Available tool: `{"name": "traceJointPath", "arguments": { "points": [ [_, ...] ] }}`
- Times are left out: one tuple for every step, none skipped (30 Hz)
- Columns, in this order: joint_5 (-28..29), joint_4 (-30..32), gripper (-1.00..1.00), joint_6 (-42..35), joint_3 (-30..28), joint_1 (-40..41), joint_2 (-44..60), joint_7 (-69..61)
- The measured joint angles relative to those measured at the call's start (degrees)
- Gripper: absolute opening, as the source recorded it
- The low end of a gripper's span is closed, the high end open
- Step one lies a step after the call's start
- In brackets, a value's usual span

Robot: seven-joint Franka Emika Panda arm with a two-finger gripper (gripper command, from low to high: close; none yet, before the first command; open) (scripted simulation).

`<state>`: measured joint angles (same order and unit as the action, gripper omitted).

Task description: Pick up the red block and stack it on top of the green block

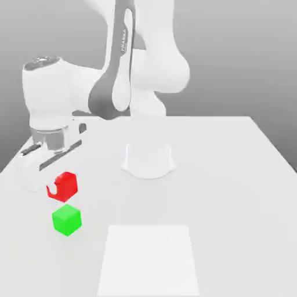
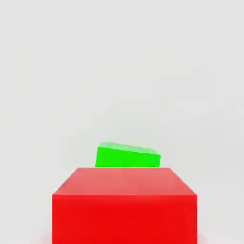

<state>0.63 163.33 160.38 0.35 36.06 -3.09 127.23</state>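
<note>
In the exterior view, the white arm (image 1: pixel 125 64) reaches toward the view's left, and its end effector (image 1: pixel 58 188) pinches the red block (image 1: pixel 65 185) — the block is lifted clear of the white table (image 1: pixel 232 191). The green block (image 1: pixel 66 220) rests on the table just below the red one in this view, close to it but apart. A paler square patch (image 1: pixel 149 260) lies on the table, off toward the view's right of the blocks.

In the hand view, the red block (image 2: pixel 125 206) sits closest to the camera — the green block (image 2: pixel 127 156) shows partly beyond its upper edge.
</note>
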Motion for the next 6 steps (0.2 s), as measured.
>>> {"name": "traceJointPath", "arguments": {
  "points": [
    [0.0,-0.1,-1.00,1.9,0.0,0.0,1.9,0.1],
    [-0.1,-0.1,-1.00,3.8,0.0,0.1,3.9,0.0],
    [-0.2,-0.2,1.00,5.6,0.1,0.0,5.8,-0.1],
    [-0.2,-0.2,1.00,5.6,0.1,0.0,5.8,-0.1],
    [-0.2,-0.2,1.00,5.6,0.1,0.0,5.8,-0.1],
    [-0.2,-0.2,1.00,5.6,0.1,0.0,5.8,-0.1]
  ]
}}
